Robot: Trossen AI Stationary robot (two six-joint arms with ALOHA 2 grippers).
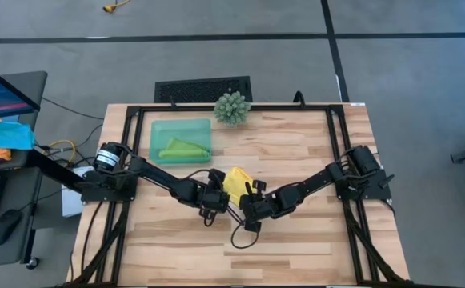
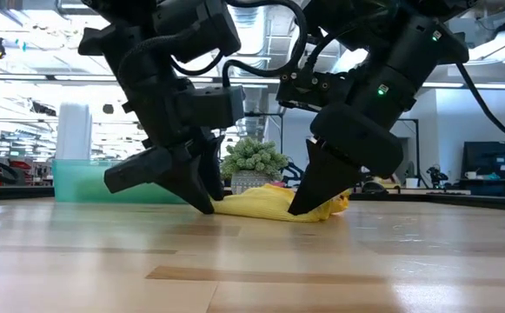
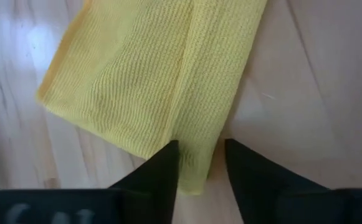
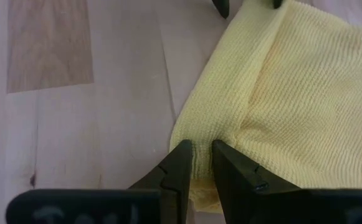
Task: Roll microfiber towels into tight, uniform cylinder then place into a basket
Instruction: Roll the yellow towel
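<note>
The yellow towel lies partly rolled, in a loose bundle, on the wooden table's middle. My left gripper slants down at the bundle's left end, open, with the end of a folded strip between its fingers. My right gripper slants down at the bundle's right end and is shut on it. The green towel lies bundled inside the teal basket at the far left of the table. My left gripper stands astride the end of the towel's folded strip, slanting down from the table's left. One finger lies against the fold. The other stands apart from it, with bare wood between. The towel lies on the table. My right gripper pinches a raised fold at the yellow towel's edge between its two fingers, slanting down from the table's near right. Several layers bunch there. The rest of the towel lies on the table beyond the fingers.
A spiky green ball plant stands at the table's far edge, right of the basket. A dark cable loops on the wood below the grippers. A desk with a monitor and mouse stands beside the table's left edge.
</note>
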